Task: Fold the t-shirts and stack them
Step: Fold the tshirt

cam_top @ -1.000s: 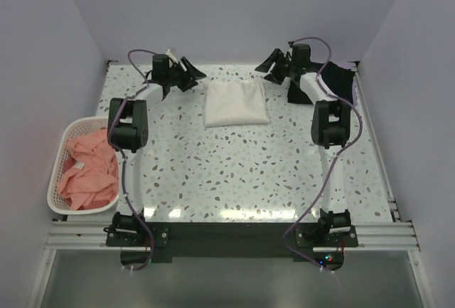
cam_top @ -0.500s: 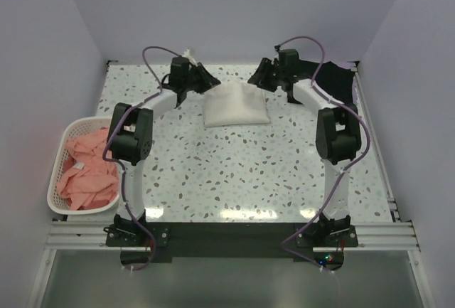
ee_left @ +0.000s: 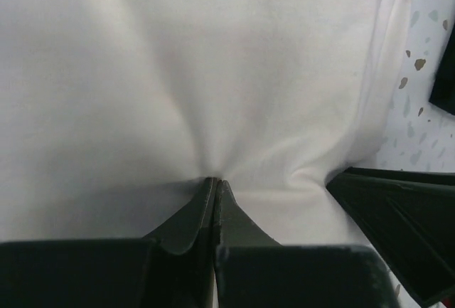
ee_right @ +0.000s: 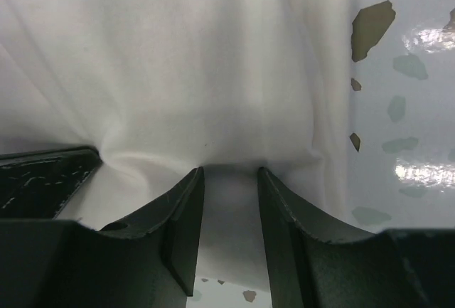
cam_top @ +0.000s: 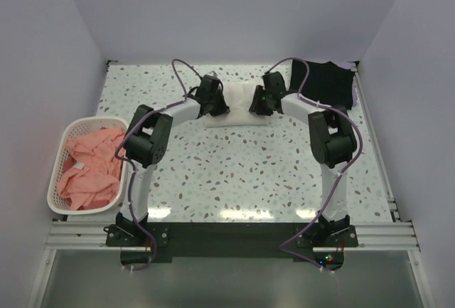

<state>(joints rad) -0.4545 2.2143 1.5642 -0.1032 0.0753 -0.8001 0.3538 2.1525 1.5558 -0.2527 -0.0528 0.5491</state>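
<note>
A folded white t-shirt (cam_top: 237,99) lies at the back middle of the table. My left gripper (cam_top: 217,106) is at its left edge; in the left wrist view its jaws (ee_left: 215,181) are shut, pinching a pucker of the white cloth (ee_left: 213,73). My right gripper (cam_top: 257,103) is at the shirt's right edge. Its fingers (ee_right: 229,174) stand apart, with a fold of the white cloth (ee_right: 178,73) between them. A black t-shirt (cam_top: 325,81) lies flat at the back right. Salmon-pink t-shirts (cam_top: 89,167) are heaped in the basket.
The white lattice basket (cam_top: 58,150) stands on the table at the left front. The speckled table (cam_top: 234,173) reaches to the walls at the back and sides. The other gripper's dark finger shows in each wrist view (ee_left: 398,212) (ee_right: 43,176).
Both arms swung inward from the back corners and came down onto the white t-shirt's two sides. The left gripper shut on the cloth; the right gripper's jaws narrowed.
</note>
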